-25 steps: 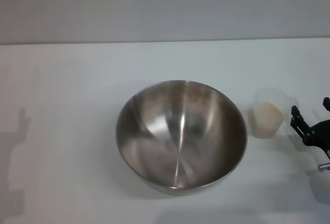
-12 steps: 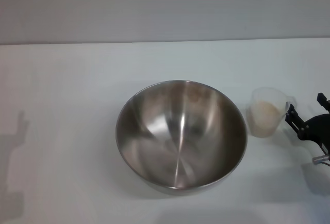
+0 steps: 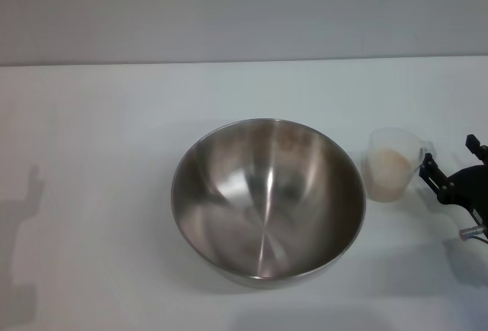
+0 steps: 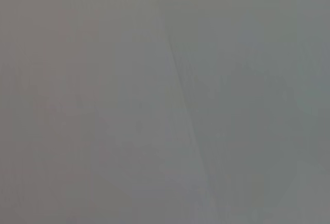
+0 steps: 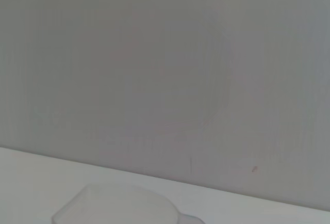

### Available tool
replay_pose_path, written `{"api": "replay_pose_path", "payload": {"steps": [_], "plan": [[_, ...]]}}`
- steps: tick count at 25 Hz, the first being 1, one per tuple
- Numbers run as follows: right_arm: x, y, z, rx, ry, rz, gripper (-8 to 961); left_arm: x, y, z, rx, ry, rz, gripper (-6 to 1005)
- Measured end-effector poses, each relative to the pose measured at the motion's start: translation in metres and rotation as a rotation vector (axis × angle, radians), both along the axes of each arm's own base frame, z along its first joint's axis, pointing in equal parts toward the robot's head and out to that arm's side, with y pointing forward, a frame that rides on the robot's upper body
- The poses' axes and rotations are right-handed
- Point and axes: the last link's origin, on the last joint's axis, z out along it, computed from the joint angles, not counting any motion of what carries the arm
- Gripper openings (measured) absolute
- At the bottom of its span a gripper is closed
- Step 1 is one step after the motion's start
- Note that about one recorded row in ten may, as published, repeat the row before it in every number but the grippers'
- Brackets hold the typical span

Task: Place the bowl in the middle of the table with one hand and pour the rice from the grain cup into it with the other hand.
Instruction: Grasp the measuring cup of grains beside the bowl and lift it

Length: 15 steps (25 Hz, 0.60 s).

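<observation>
The big shiny stainless-steel mixing bowl [image 3: 268, 197] sits about mid tabletop, a bit toward the near edge, empty inside. So the bowl placing looks done; the step in hand, as I judge it, is the grab of the cup for the pour.

The small clear plastic grain cup [image 3: 393, 165] stands upright just beside the bowl on the side of the right edge, apart from it, w/ cream-coloured rice [image 3: 390, 165] filling the lower part. In the right wrist view only its pale rim [image 5: 121, 206] shows.

Right pincer [image 3: 446, 169] is near the right edge of the plain white tabletop [image 3: 99, 155], its black fingers apart, the nearer tip just at the cup's handle side; can't tell if touching. Nothing is clamped yet.

Left pincer isn't in view; its wrist view shows only blank grey.

To do it well:
- Bring the fingers either side of the handle or the cup wall before closing, square-on, so the light cup isn't nudged over.
- Close gently; thin plastic likely flexes.
- Lift straight up, keep level, clear the bowl rim, then tip slowly over the bowl's centre w/ the spout leading.
</observation>
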Motion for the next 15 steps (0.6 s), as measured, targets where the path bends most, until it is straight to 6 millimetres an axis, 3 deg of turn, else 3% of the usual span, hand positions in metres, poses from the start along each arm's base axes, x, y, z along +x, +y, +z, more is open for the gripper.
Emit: {"api": "replay_pose_path", "payload": {"steps": [9,14,15], "plan": [[0.0001,-0.0009,-0.0006,-0.004,-0.002,0.002,767,0.0014,0.0022,-0.0011,-0.006,0.001,-0.005,832],[-0.0006,-0.0013,-0.0007,-0.002,-0.001,0.006,726,0.0010,0.0026,-0.0032,-0.017,0.007,-0.005,832],[-0.0006,-0.0013,-0.0007,-0.002,-0.001,0.006,651,0.0009,0.0027,-0.0034,-0.018,0.008,-0.005,832]]}}
